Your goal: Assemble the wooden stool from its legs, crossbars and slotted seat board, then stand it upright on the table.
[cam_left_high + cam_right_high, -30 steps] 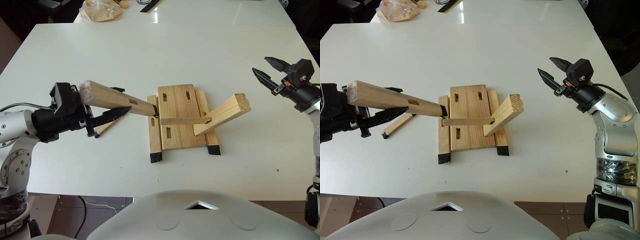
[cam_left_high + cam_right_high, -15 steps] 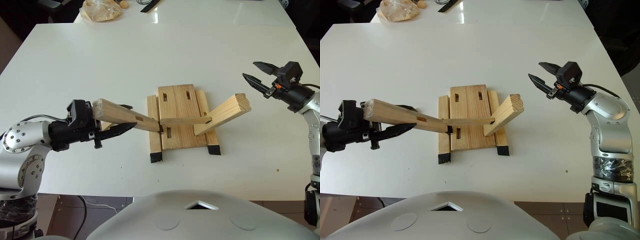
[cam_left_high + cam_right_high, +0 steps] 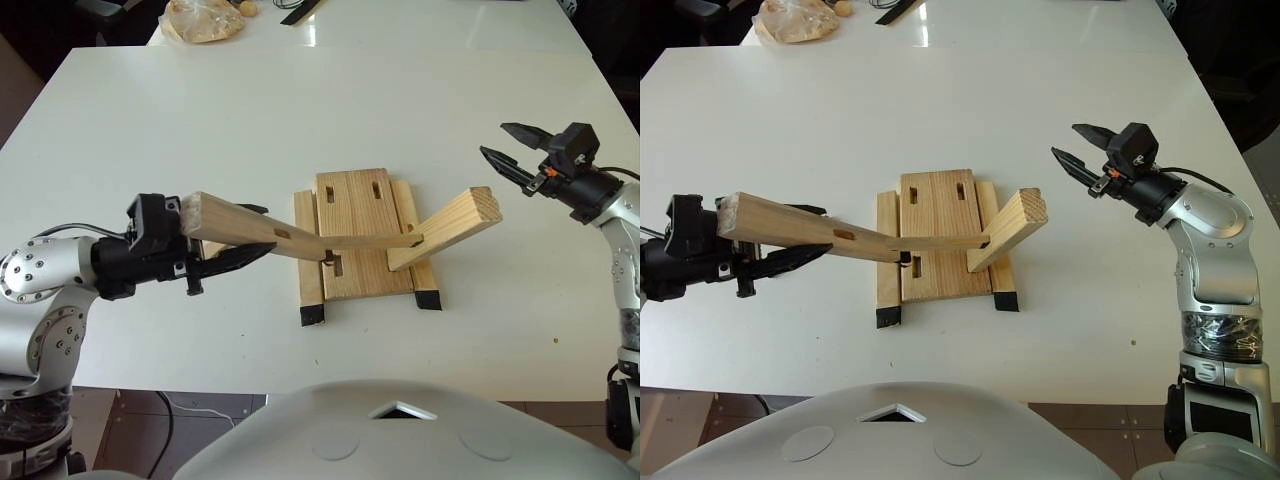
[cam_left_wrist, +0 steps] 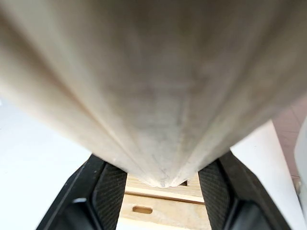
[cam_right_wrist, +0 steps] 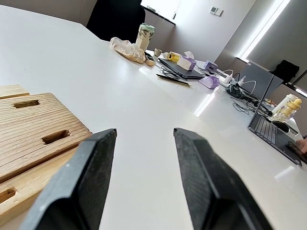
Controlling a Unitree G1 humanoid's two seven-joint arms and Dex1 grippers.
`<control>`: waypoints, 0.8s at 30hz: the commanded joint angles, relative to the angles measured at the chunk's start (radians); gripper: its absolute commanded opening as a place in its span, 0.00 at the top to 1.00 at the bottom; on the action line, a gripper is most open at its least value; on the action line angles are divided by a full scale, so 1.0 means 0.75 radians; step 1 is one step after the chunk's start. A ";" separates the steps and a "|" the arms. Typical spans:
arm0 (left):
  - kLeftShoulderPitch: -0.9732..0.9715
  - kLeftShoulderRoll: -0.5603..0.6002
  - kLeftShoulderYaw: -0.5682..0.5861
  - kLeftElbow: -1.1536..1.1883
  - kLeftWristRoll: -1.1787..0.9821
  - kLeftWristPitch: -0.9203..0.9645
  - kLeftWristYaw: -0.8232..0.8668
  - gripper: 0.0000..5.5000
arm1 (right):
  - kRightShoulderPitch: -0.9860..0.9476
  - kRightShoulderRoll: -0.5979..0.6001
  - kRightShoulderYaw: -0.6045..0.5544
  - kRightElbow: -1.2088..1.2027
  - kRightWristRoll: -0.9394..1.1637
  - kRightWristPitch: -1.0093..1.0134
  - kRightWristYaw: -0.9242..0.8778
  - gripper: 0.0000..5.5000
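The place is taken to be an office meeting room. A large white table [image 3: 300, 110] is seen, and past its far edge, on a further white surface, a laptop [image 5: 274, 130], a tangle of cables [image 5: 236, 89], a tissue box [image 5: 186, 62], a lidded cup [image 5: 145, 34] and a bag of food [image 5: 125, 47] are laid out. A black office chair [image 5: 117, 19] is drawn up there, and a small control panel [image 5: 214, 10] is mounted on the plain wall.
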 commanded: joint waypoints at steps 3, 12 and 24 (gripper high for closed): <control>0.010 0.021 -0.094 -0.006 0.081 -0.039 -0.042 0.63 | -0.002 0.016 0.013 -0.025 -0.009 -0.003 -0.004 0.61; -0.018 0.069 -0.183 0.060 0.177 -0.066 -0.063 0.63 | 0.021 0.035 0.027 -0.037 -0.031 -0.017 -0.015 0.61; -0.167 0.176 -0.396 0.094 0.283 0.119 0.082 0.63 | 0.035 0.051 0.062 -0.060 -0.057 -0.035 -0.023 0.61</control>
